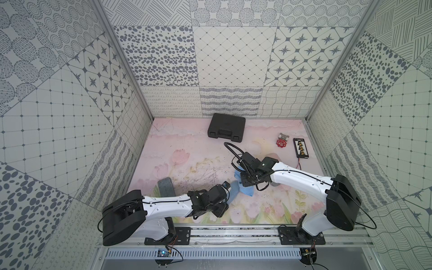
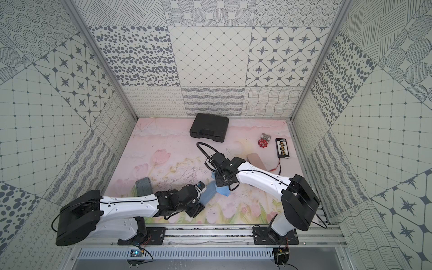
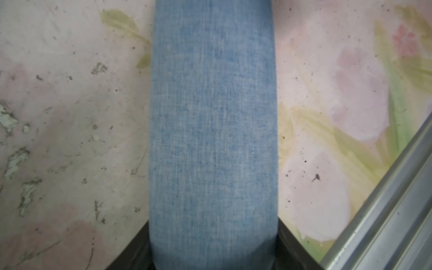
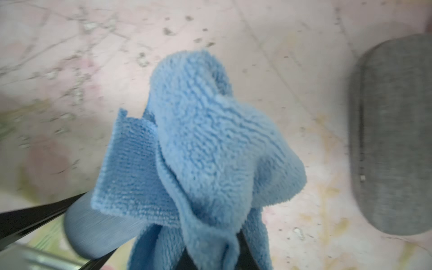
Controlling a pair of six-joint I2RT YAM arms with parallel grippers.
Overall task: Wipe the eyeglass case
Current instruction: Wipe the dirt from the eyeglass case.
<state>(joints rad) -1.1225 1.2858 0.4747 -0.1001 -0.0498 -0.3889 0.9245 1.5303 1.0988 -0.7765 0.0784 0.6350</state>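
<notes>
While my left gripper [image 1: 225, 205] clamps the blue eyeglass case [image 3: 212, 131] near the table's [image 1: 187, 163] front and my right gripper [image 1: 245, 183], closed tight on the blue cloth [image 4: 210, 140], lays it against the case's free end, wiping looks underway, though blur hides how much remains.

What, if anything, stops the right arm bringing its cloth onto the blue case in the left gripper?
Likely nothing, so yes: the right gripper, shut on the cloth, hangs right by the blue case that the left gripper holds; in the right wrist view the cloth overlaps its end.
</notes>
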